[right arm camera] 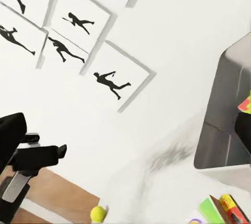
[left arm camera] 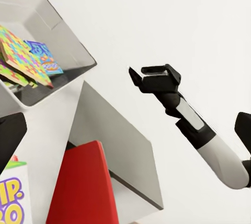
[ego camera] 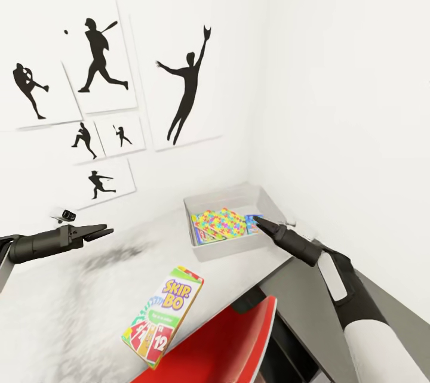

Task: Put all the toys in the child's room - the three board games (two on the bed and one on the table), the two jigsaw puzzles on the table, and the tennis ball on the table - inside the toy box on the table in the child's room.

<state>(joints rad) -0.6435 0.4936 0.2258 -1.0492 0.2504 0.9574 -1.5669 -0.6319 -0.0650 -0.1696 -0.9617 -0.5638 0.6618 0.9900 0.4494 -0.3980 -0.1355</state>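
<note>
Where table ends, "SKIP-BO" game, "12" card, left claw seemingly released, right claw unclear.

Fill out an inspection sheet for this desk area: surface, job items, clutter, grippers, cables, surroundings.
Surface: pale table joined to a lower dark grey top.
Job's things: toy box stands in the corner, holding a jigsaw puzzle on top of others and a small blue board game. Skip-Bo game lies at the table's near edge, outside the box. Tennis ball sits outside the box.
Clutter: nothing seen.
Grippers: left gripper open, empty, above the table. Right gripper open, empty, at the toy box's rim.
Cables: nothing seen.
Surroundings: baseball silhouette pictures on white wall; red chair at the table.
</note>
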